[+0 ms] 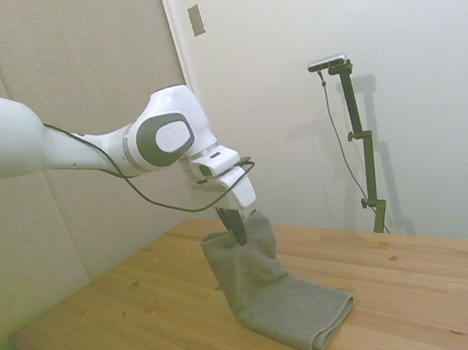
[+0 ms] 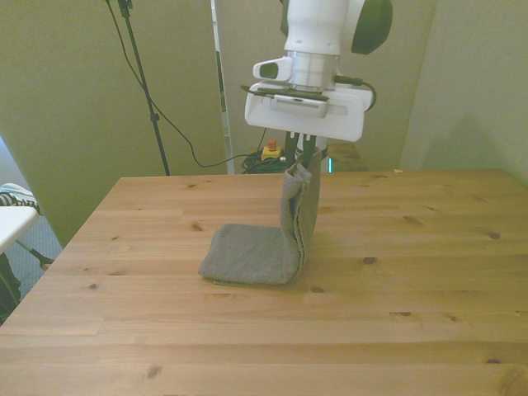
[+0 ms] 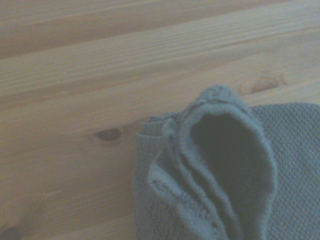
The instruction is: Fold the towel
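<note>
Gripper (image 1: 237, 225) pinched shut on one end of the towel (image 1: 271, 295), holding that end lifted above the wooden table (image 1: 150, 324). Hanging straight down from the fingers in a thick layered fold, then bending flat onto the boards below and out toward the front view's left. Seen from the wrist, bunched terry edges (image 3: 215, 165) close beneath, bare planks beside them.

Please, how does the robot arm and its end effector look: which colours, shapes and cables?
The arm is white, with thick rounded links and a grey oval cap on the joint near the wrist. A thin black cable hangs in a loop below it. The end effector has a white boxy body and two thin dark fingers.
</note>
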Tool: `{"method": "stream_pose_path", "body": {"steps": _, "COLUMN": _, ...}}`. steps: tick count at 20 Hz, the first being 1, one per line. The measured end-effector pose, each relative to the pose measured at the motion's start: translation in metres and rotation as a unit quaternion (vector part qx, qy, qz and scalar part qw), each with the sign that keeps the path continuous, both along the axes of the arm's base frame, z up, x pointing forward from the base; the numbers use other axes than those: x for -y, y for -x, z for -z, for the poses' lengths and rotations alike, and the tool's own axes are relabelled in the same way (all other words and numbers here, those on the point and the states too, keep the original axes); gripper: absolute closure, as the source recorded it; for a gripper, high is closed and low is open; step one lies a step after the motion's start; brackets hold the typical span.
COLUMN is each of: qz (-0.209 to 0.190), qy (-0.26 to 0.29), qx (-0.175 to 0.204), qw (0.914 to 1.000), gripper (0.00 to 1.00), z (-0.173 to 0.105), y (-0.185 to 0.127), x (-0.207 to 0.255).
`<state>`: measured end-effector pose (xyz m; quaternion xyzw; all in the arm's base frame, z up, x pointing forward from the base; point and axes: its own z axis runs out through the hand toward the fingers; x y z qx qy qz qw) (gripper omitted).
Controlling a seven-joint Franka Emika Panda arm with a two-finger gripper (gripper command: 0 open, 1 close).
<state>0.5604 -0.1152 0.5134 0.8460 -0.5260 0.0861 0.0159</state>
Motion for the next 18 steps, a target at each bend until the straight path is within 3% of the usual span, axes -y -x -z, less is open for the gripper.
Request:
{"method": "stream_pose_path", "body": {"steps": 7, "qz": -0.032, "qy": -0.061, "qx": 0.007, "qw": 0.9976, "gripper": 1.00, "z": 0.027, "y": 0.005, "x": 0.048}}
{"method": "stream_pose_path", "body": {"steps": 18, "qz": -0.058, "qy": -0.112, "qx": 0.019, "qw": 0.9918, "gripper": 1.00, "z": 0.029, "y": 0.012, "x": 0.114}}
